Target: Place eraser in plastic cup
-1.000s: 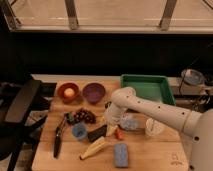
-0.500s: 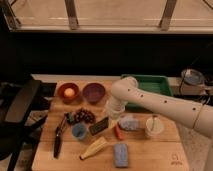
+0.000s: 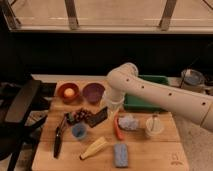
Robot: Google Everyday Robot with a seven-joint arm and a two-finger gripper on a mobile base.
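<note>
The eraser (image 3: 98, 118), a small flat black block, hangs tilted at the tip of my gripper (image 3: 106, 111), well above the wooden table (image 3: 150, 152). The gripper comes down from the white arm (image 3: 150, 92), which reaches in from the right, and looks shut on the eraser's right end. The plastic cup (image 3: 79, 131), short, round and light blue, stands upright on the table, below and left of the eraser. The cup looks empty.
An orange bowl (image 3: 67, 92) and a purple bowl (image 3: 93, 91) stand at the back. Dark grapes (image 3: 81, 115), a black tool (image 3: 58, 139), a banana (image 3: 95, 147), a blue-grey sponge (image 3: 120, 154), a red stick (image 3: 117, 128), a white cup with a stick (image 3: 154, 126) and a green tray (image 3: 150, 100) surround the spot.
The arm has risen, and the gripper has carried the eraser almost straight up. The other things have not moved.
</note>
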